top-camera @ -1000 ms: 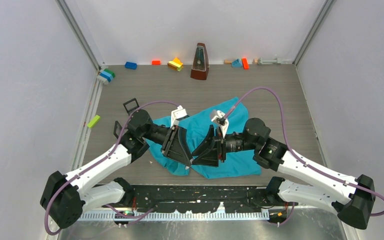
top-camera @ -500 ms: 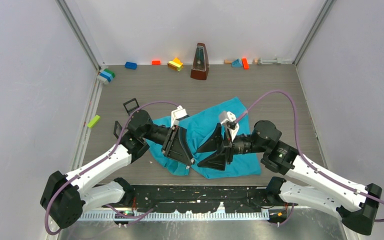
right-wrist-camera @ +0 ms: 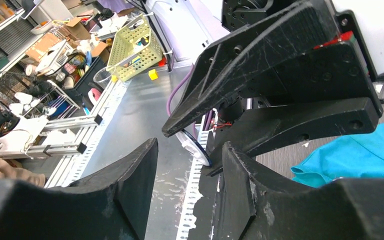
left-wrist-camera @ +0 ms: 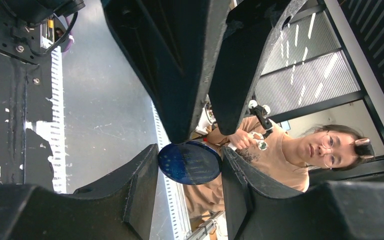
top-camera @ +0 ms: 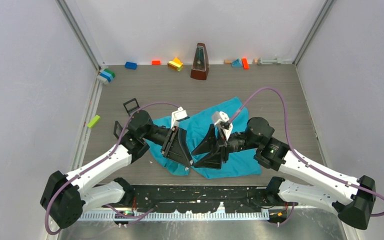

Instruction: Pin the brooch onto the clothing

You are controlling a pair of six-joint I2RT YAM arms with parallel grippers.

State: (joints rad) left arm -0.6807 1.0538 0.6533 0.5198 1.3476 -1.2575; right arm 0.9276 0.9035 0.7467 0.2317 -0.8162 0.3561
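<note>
The clothing [top-camera: 202, 127], a teal T-shirt, lies crumpled on the table under both grippers; a corner of it shows in the right wrist view [right-wrist-camera: 360, 155]. The brooch [left-wrist-camera: 190, 162] is a round dark-blue disc with a white back [right-wrist-camera: 194, 145]. My left gripper [left-wrist-camera: 190, 154] is shut on it, edge to edge, held above the shirt's near edge [top-camera: 190, 161]. Facing it tip to tip, my right gripper [right-wrist-camera: 190, 150] stands open, its fingers on either side of the brooch [top-camera: 194, 159]. One right finger's tip reaches the disc's rim in the left wrist view.
A brown metronome [top-camera: 199, 62] and several coloured blocks [top-camera: 175, 64] line the back wall. A green block [top-camera: 93, 121] and two small black frames [top-camera: 131, 105] lie left of the left arm. The black base rail [top-camera: 195, 192] runs along the near edge.
The right arm drew back to the right with its jaws wider, then returned to the left gripper's tips. The left arm and the brooch stayed still.
</note>
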